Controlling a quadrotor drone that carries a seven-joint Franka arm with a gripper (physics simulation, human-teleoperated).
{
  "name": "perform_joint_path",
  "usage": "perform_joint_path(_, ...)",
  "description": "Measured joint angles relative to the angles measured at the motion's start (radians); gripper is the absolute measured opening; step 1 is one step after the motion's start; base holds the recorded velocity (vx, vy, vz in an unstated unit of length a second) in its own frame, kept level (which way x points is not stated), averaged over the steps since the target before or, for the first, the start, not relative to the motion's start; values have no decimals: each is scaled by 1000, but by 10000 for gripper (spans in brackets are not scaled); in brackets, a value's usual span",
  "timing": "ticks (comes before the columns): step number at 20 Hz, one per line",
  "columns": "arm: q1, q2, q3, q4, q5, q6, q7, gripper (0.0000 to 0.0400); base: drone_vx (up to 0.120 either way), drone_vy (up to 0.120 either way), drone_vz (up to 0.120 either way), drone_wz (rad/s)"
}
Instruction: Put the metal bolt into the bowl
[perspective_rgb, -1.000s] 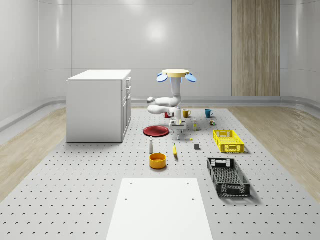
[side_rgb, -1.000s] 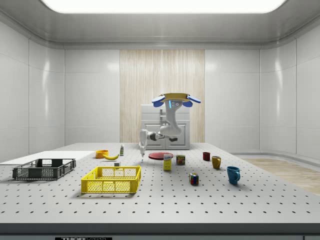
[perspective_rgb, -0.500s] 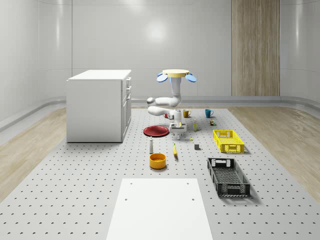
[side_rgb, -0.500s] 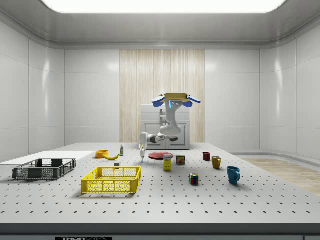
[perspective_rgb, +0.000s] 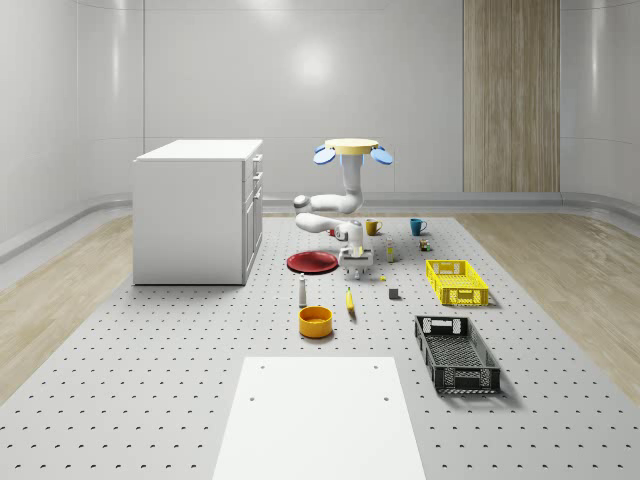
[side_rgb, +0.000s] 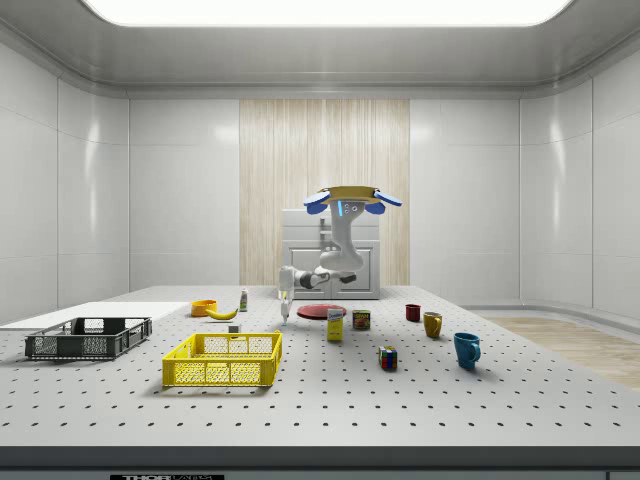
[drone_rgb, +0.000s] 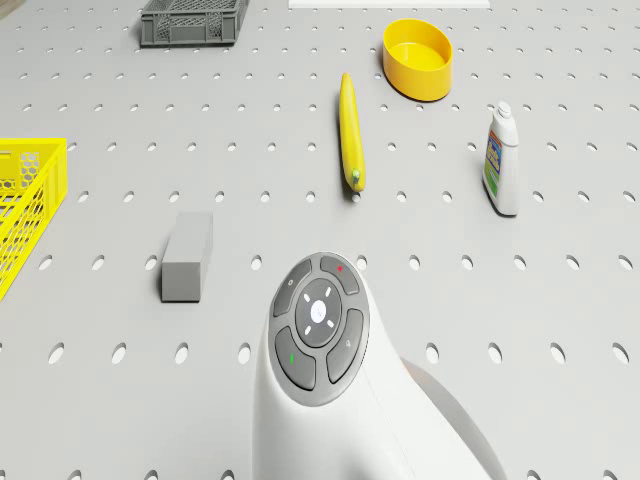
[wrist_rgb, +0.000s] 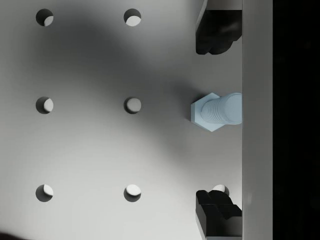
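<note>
The drone (perspective_rgb: 350, 148) hovers over the surface's (perspective_rgb: 150, 380) middle with its tool (wrist_rgb: 218, 120) spread wide on either side of the metal bolt (wrist_rgb: 216, 111), which lies ungrasped, well apart from the bowl (perspective_rgb: 315, 321), so everything remains.

Whole-scene camera high and far, side camera low at table level, both facing the drone (perspective_rgb: 350, 150).
</note>
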Motion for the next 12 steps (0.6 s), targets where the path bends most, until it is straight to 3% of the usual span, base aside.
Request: perform_joint_path(12, -30, 9, -4, 10, -6, -3, 22, 400, 0, 0, 0, 0)
